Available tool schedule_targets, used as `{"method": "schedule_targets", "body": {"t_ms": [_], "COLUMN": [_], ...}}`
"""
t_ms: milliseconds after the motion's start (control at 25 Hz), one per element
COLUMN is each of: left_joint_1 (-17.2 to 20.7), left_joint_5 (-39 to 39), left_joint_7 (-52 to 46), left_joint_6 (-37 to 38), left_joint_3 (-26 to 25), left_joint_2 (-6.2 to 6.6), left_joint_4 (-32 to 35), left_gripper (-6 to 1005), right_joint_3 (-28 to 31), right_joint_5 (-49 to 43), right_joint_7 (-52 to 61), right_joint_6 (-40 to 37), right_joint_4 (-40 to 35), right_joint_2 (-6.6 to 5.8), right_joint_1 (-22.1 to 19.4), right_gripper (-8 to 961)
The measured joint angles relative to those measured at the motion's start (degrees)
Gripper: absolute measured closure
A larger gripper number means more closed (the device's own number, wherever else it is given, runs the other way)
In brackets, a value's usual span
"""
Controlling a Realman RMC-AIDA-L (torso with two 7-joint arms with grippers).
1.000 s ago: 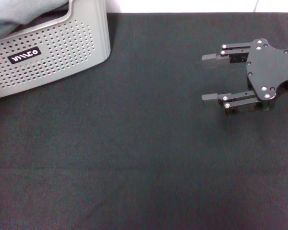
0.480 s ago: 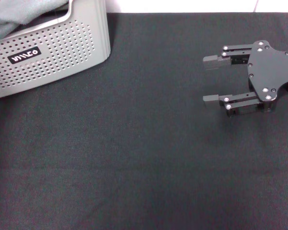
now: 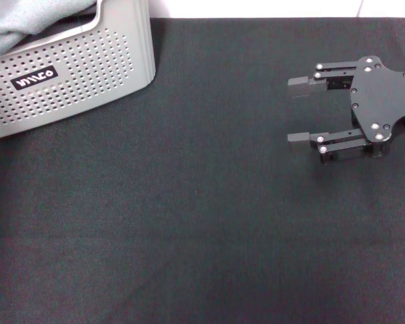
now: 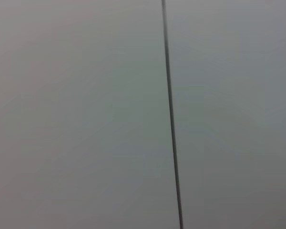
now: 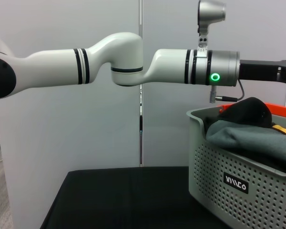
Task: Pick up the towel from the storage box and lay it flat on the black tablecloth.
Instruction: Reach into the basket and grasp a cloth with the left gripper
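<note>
Only one piece of lettering is in view: a small black label [image 3: 34, 78] with white stylised letters on the perforated wall of the storage box [image 3: 94, 67], upper left of the head view. The strokes look like "VIIICO" or similar; the exact brand cannot be read with confidence. The same label [image 5: 236, 182] appears at lower right of the right wrist view, on the box wall [image 5: 214, 157]. A green lit ring [image 5: 214, 77] shows on the left arm, a sign without text. No numbers are visible anywhere.

Towel [image 5: 250, 136] bunched, grey-side-up in storage box [image 3: 74, 74] on black tablecloth [image 3: 202, 223].
</note>
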Motion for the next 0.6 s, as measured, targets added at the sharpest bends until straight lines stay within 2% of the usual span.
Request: {"method": "schedule_targets", "body": {"t_ms": [440,600], "left_joint_1": [-3.56,-4.85], "left_joint_5": [13.63,15.74], "left_joint_7": [-4.25,-4.71], "left_joint_6": [-7.13,-9.43], "left_joint_3": [0.44,0.4], "left_joint_2": [-0.21,-0.19], "left_joint_4": [-0.7,-3.12], "left_gripper": [212,212], "right_joint_3": [0.16,0.17], "right_joint_5": [0.01,0.0], "right_joint_7": [-0.17,-0.26], "right_joint_6": [0.0,0.0], "right_joint_4": [-0.01,-0.01], "right_joint_2": [0.01,0.07], "right_joint_1": [0.01,0.01], "right_gripper": [232,233]}}
